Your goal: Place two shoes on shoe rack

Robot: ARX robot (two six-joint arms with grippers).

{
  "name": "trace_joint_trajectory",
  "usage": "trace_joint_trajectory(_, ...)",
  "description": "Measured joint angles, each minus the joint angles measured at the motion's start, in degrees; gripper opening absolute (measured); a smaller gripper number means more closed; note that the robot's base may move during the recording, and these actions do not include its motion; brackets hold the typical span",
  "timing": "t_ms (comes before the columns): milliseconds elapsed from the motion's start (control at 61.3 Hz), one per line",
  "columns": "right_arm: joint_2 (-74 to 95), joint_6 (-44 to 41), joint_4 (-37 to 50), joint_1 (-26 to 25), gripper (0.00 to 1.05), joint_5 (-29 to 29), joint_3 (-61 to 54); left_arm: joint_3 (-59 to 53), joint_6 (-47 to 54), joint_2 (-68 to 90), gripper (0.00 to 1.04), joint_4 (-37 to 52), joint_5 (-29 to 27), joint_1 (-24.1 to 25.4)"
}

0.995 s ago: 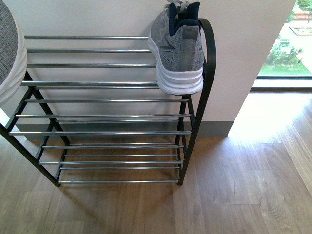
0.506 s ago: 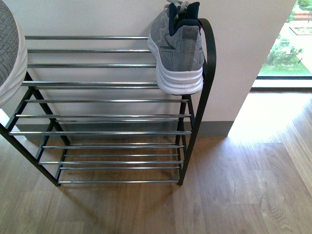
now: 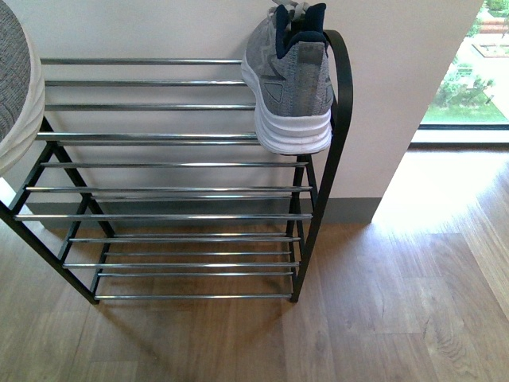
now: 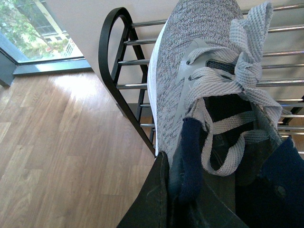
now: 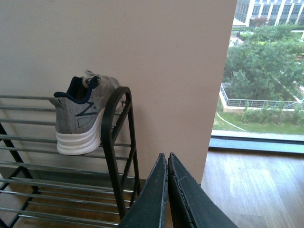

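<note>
Left wrist view | left tool (image 4: 204,190) clenched on grey sneaker (image 4: 199,80) at shoe rack (image 3: 159,137) left end | right tool (image 5: 167,159) pinched shut, empty | risk: loose laces (image 4: 247,61) snag chrome bars (image 3: 159,189), or sole slips between them

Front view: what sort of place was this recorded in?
Probably a home or apartment entryway rather than a lab bench. A shoe rack stands against a plain wall on a wood-plank floor, beside a low window looking onto trees and buildings.
</note>
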Motion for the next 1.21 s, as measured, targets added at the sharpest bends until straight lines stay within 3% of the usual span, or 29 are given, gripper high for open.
trace_joint_trajectory(179,-2.2,0.0,-2.3,0.0,0.02,0.0,0.0,0.0,0.0,0.0,0.02,0.0,0.0,0.0)
trace_joint_trajectory(294,-10.0,0.0,-11.5,0.0,0.02,0.1,0.0,0.0,0.0,0.0,0.02,0.0,0.0,0.0)
trace_joint_trajectory(816,-11.9,0.0,-12.2,0.0,0.02,0.1,0.0,0.0,0.0,0.0,0.02,0.0,0.0,0.0)
trace_joint_trajectory(1077,-11.9,-0.1,-12.2,0.0,0.47,0.1,0.0,0.0,0.0,0.0,0.02,0.0,0.1,0.0)
trace_joint_trajectory(1207,-11.9,-0.1,-12.2,0.0,0.69,0.1,0.0,0.5,-6.4,1.6,0.02,2.7,9.2,0.6)
